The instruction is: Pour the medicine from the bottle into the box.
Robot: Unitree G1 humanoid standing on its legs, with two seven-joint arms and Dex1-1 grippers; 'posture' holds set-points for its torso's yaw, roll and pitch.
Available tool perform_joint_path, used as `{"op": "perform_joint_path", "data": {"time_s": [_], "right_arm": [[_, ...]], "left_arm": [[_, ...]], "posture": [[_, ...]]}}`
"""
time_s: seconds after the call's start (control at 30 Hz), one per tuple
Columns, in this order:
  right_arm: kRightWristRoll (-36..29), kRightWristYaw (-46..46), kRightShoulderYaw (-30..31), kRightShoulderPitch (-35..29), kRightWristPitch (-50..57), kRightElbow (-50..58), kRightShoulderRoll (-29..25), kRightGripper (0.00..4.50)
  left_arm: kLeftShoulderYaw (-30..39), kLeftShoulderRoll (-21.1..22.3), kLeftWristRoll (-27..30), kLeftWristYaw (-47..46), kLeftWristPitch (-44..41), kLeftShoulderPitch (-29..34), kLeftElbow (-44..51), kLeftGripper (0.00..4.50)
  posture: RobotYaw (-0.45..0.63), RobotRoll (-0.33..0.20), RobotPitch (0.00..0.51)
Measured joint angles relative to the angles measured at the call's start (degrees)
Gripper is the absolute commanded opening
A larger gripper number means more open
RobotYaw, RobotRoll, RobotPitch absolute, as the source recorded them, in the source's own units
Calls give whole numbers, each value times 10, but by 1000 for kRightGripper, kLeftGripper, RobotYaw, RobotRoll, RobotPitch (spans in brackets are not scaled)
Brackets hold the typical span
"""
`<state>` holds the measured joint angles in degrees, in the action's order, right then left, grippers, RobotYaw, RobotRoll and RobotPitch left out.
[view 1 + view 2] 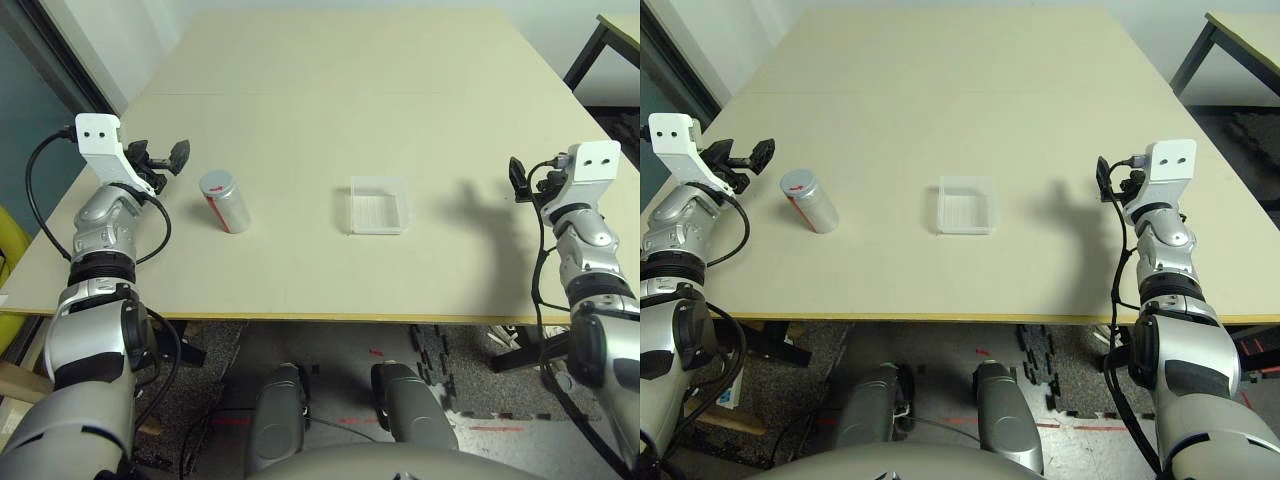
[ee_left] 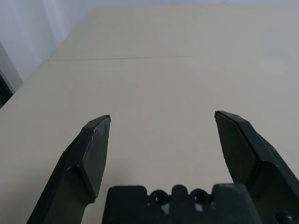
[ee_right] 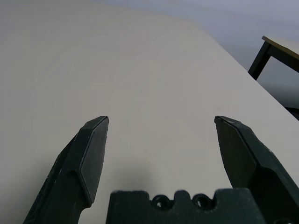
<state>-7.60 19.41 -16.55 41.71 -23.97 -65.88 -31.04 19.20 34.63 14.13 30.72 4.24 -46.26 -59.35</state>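
Observation:
The bottle [image 1: 224,200], small and white-grey with a red stripe on its label, stands on the left part of the beige table [image 1: 330,90]. The clear square box [image 1: 378,205] lies near the middle, to the bottle's right. No medicine is to be seen. My left gripper [image 1: 160,155] hovers open just left of the bottle, apart from it, and the left wrist view has its fingers [image 2: 91,154] wide over bare tabletop. Far right of the box, near the table's right edge, my right gripper [image 1: 520,178] also stands open with nothing between its fingers [image 3: 88,154].
A second table [image 1: 620,30] with black legs stands beyond the far right corner. A grey wall and dark frame [image 1: 60,50] run along the table's left side. The table's front edge [image 1: 300,317] is close to my body.

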Motion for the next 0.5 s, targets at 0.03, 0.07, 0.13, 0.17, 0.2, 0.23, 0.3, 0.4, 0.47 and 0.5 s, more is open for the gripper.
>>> {"op": "perform_joint_path", "data": {"time_s": [0.03,0.07,0.13,0.17,0.2,0.23,0.3,0.4,0.47,0.5], "right_arm": [[0,0,0,0,0,0,0,4500],[0,0,0,0,0,0,0,4500],[0,0,1,0,0,0,1,4500],[0,0,1,1,0,0,2,4500],[0,1,1,1,1,0,3,4500],[0,1,1,1,1,0,3,4500],[0,5,2,1,2,0,3,4500],[-1,20,2,1,5,0,3,4500],[-8,52,1,1,12,2,5,4500],[-11,73,2,1,14,7,8,4500]], "left_arm": [[0,0,0,0,0,0,0,4480],[0,0,0,0,0,1,0,4480],[1,0,0,0,0,2,2,4480],[1,0,1,-1,0,4,4,4480],[1,0,1,-1,0,6,5,4480],[1,0,1,-2,0,8,7,4480],[1,-1,3,-4,-1,15,19,4480],[1,-3,5,-4,-9,20,36,4480],[4,-2,11,0,-21,21,53,4480],[5,-1,14,2,-27,21,59,4480]], "posture": [[-140,0,115],[-134,0,115],[-133,0,115],[-131,0,117],[-128,0,117],[-126,0,119],[-121,0,122],[-125,0,129],[-125,0,129],[-131,0,134]]}}
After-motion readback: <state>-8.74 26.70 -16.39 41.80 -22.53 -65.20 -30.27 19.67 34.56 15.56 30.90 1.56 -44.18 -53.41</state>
